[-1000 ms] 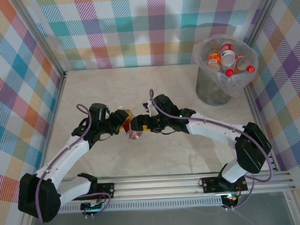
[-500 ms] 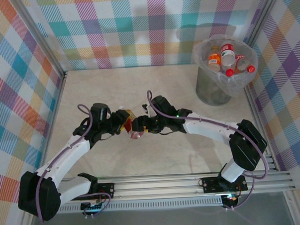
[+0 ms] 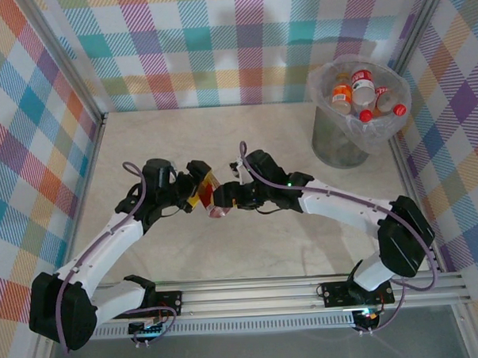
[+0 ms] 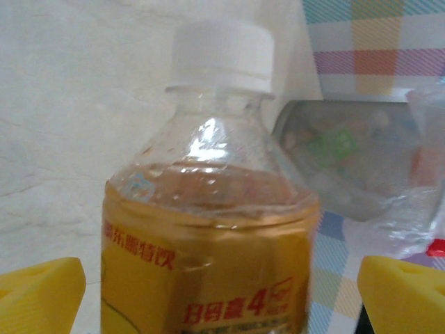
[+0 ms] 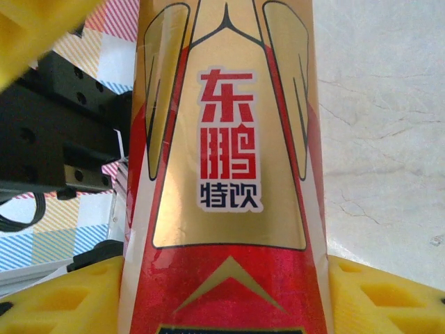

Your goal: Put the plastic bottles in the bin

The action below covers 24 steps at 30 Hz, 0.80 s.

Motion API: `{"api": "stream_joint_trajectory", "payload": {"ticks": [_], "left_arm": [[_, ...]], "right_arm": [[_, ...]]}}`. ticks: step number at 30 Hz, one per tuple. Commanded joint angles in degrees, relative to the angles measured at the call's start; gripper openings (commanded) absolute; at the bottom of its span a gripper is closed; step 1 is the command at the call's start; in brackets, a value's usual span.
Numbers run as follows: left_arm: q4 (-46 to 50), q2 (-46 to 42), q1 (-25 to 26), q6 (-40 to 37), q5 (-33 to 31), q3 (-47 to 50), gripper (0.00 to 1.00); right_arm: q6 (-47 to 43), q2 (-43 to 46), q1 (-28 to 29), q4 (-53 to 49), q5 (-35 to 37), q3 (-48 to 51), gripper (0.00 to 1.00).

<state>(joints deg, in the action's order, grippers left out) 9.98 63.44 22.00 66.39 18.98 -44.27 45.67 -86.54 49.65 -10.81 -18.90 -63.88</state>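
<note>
The bottle (image 3: pixel 210 200) sits over the middle of the desk (image 3: pixel 245 135) between the two arms, well apart from the bin (image 3: pixel 333 147) in the far right corner. The left claw (image 3: pixel 196 187) stands wide apart: in its wrist view the yellow pads (image 4: pixel 38 296) sit out at the edges with clear gaps to the bottle on both sides, so it carries nothing. The right claw (image 3: pixel 228 197) is clamped on the bottle, its pads (image 5: pixel 66 303) pressed against the glossy red and gold label from both sides. The whole load appears to hang on that one grip, and that is where the trouble could start. The bottle looks empty, so it is probably light for its size, but a slick label under soft pads may let it slide or swing once the arm moves. The left claw's open fingers flank the bottle closely, so a sideways pull by the right arm could knock it against a pad and twist it loose; drawing it straight out of the gap looks safer. The trip to the bin is long, which gives a weak hold time to fail. The bin holds several bottles (image 3: pixel 364 94) piled near the rim, so a release from too high or off centre might bounce off them or off the loose bag edge and land on the desk.
</note>
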Motion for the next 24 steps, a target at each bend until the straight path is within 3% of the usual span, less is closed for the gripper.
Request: {"api": "stream_joint_trajectory", "payload": {"ticks": [1,5,12,18,24], "left_arm": [[0.3,-1.1,0.1,-2.3,0.9,-4.6,1.0],[0.3,-2.2,0.0,-9.3,2.1,-7.6,1.0],[-2.4,-3.0,0.5,-29.0,15.6,-12.8,1.0],[3.6,-5.2,0.8,-44.3,19.5,-17.6,1.0],[5.5,-5.9,1.3,-56.3,20.9,-20.6,1.0]], "right_arm": [[-2.1,4.2,-1.7,-3.0,1.3,0.3,0.54],[-4.8,8.5,-4.3,-8.5,3.2,1.1,0.55],[-14.0,17.4,-10.9,-23.0,8.6,-3.1,0.55],[-24.5,19.5,-13.8,-36.8,20.0,-15.1,0.55],[-31.3,14.8,-16.7,-46.9,28.9,-30.0,0.54]]}}
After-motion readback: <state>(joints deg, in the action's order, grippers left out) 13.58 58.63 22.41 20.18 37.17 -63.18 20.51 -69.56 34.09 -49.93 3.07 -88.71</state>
